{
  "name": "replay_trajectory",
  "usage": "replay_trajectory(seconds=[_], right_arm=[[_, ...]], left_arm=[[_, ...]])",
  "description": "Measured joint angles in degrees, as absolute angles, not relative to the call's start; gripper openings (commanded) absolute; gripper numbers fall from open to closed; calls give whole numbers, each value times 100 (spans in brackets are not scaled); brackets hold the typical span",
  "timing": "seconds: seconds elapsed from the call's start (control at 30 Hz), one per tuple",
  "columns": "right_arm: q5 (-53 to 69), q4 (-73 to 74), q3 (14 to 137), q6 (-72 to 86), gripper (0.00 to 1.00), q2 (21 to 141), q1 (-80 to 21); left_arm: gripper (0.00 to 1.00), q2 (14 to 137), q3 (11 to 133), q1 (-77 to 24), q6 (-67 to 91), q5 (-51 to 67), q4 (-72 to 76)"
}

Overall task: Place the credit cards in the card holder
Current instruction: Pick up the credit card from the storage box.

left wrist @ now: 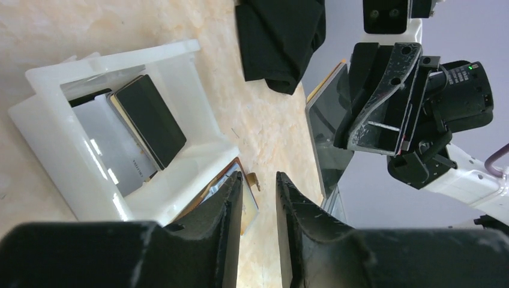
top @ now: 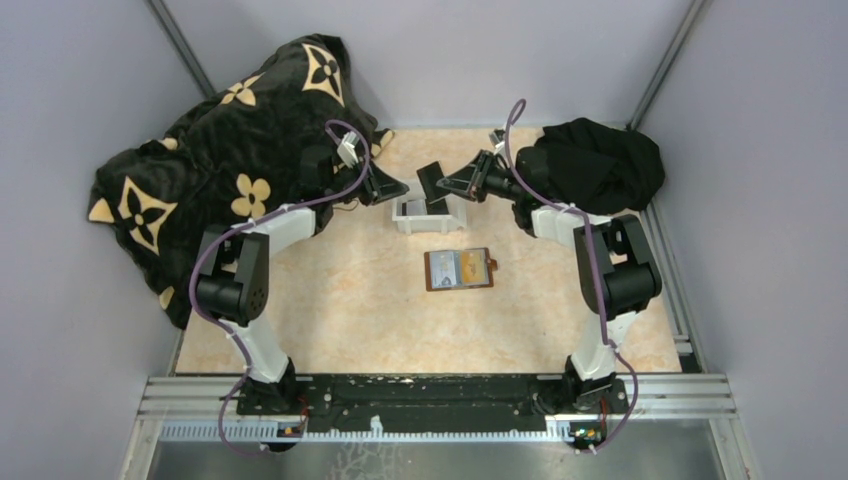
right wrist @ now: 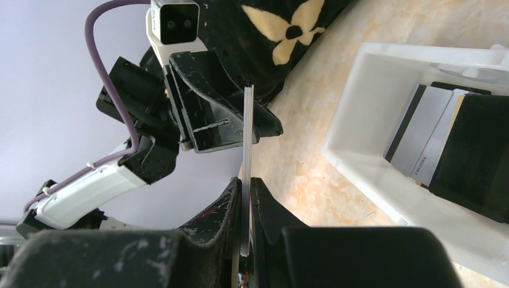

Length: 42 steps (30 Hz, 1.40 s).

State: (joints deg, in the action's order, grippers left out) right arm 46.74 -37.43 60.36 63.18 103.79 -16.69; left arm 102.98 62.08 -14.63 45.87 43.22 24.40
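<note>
My right gripper (top: 447,185) is shut on a thin dark credit card (top: 432,180) and holds it tilted above the white tray (top: 405,215). In the right wrist view the card (right wrist: 247,132) stands edge-on between the pinched fingers of that gripper (right wrist: 246,183). My left gripper (top: 393,189) is open and empty just left of the tray, facing the card; in its own view the left gripper (left wrist: 259,180) shows a gap between its fingers. Black (left wrist: 150,120) and silver (left wrist: 114,147) cards lie in the tray (left wrist: 180,180). The brown card holder (top: 459,269) lies open on the table, nearer than the tray.
A black blanket with a tan flower pattern (top: 230,160) is heaped at the back left. A black cloth (top: 600,165) lies at the back right. Grey walls close in the table on three sides.
</note>
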Motion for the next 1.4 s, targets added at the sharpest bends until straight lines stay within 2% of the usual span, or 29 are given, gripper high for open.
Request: replay_trajectory(seconds=[0.27,1.4], right_arm=[[4687,-3931,6036,6418,11,10510,-1675],[4810,-4322,6036,6716,9,10787,-1857]], left_arm=[[39,10302,6208,-1463,4884,4637,2880],[38,10621,6114,-1514,5334,4906,3485]])
